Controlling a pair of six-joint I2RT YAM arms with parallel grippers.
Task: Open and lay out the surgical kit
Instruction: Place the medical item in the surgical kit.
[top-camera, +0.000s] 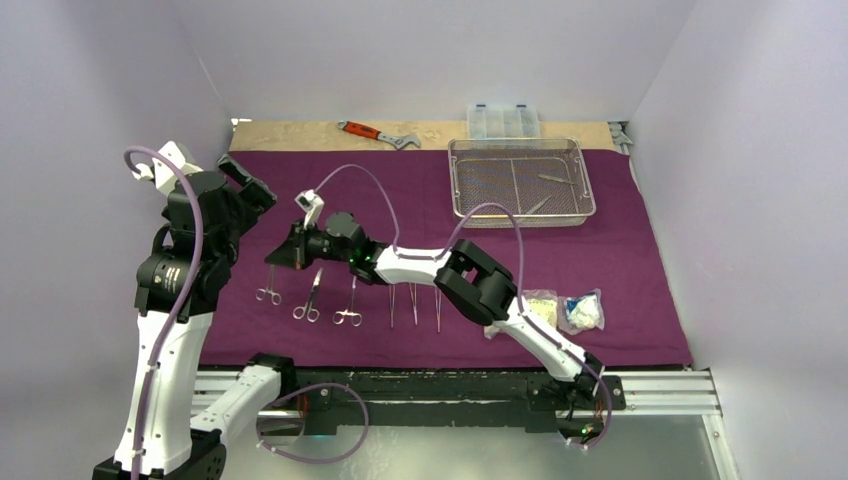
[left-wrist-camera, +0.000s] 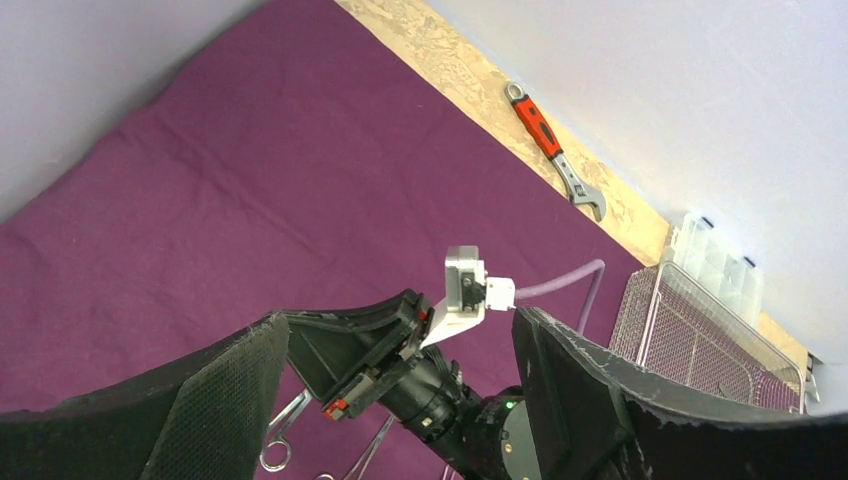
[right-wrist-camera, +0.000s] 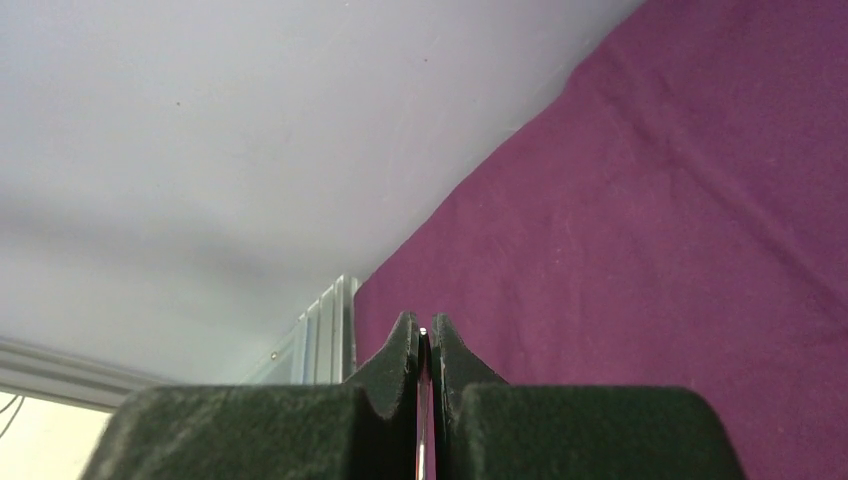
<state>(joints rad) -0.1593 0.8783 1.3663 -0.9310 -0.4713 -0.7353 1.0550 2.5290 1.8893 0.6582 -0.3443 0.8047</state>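
The dark-purple cloth (top-camera: 640, 260) lies spread over the table. The wire-mesh tray (top-camera: 455, 180) stands at its back right with a few steel pieces inside. Two forceps (top-camera: 309, 300), a pair of scissors and three tweezers (top-camera: 414, 300) lie in a row at the front. Clear packets (top-camera: 582, 312) lie to their right. My right gripper (top-camera: 283, 254) reaches left, low over the cloth, above the leftmost forceps (top-camera: 268, 292). In the right wrist view it (right-wrist-camera: 422, 335) is shut on a thin steel piece (right-wrist-camera: 421, 420). My left gripper (top-camera: 250, 185) is raised at the left, open and empty; its wrist view (left-wrist-camera: 400, 320) looks down on the right gripper.
A red-handled wrench (top-camera: 378, 134) and a clear compartment box (top-camera: 503, 121) lie on the bare wooden strip behind the cloth. The wrench (left-wrist-camera: 555, 150) and tray (left-wrist-camera: 700, 340) also show in the left wrist view. White walls close in on three sides.
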